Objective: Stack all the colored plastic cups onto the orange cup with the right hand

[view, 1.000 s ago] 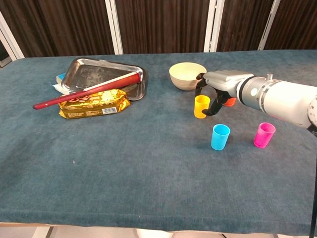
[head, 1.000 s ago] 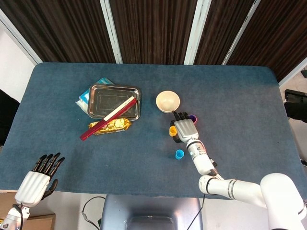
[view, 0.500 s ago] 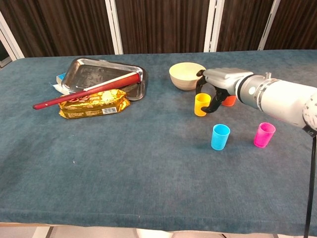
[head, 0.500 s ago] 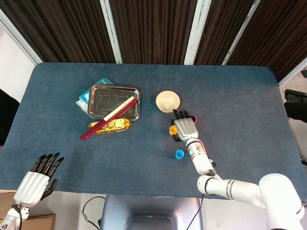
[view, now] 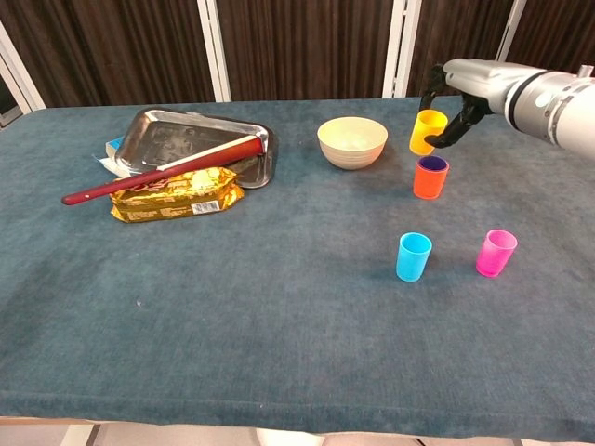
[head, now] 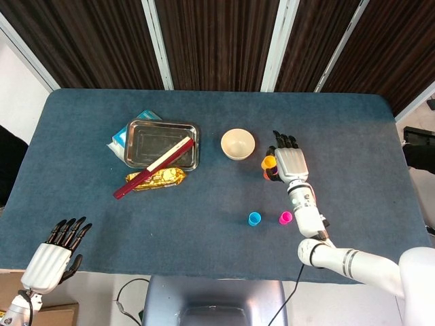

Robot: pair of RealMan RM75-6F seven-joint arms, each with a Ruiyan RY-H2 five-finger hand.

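1. Smooth silver-grey shell on the right hand (view: 462, 82), with darker matt fingers (view: 444, 136).
2. Glossy plastic in its grip: yellow cup (view: 428, 131).
3. Just below the hand, smooth plastic orange cup (view: 429, 178) with a dark purple inside.
4. Nearer the camera than the hand, translucent plastic blue cup (view: 413, 256) and pink cup (view: 495, 253).
5. Left of the hand, matt cream bowl (view: 351, 142).
6. Far to the left of the hand, brushed metal tray (view: 160, 137), shiny foil snack bag (view: 175, 193).
7. Underneath, rough blue cloth on the table (view: 242, 307).
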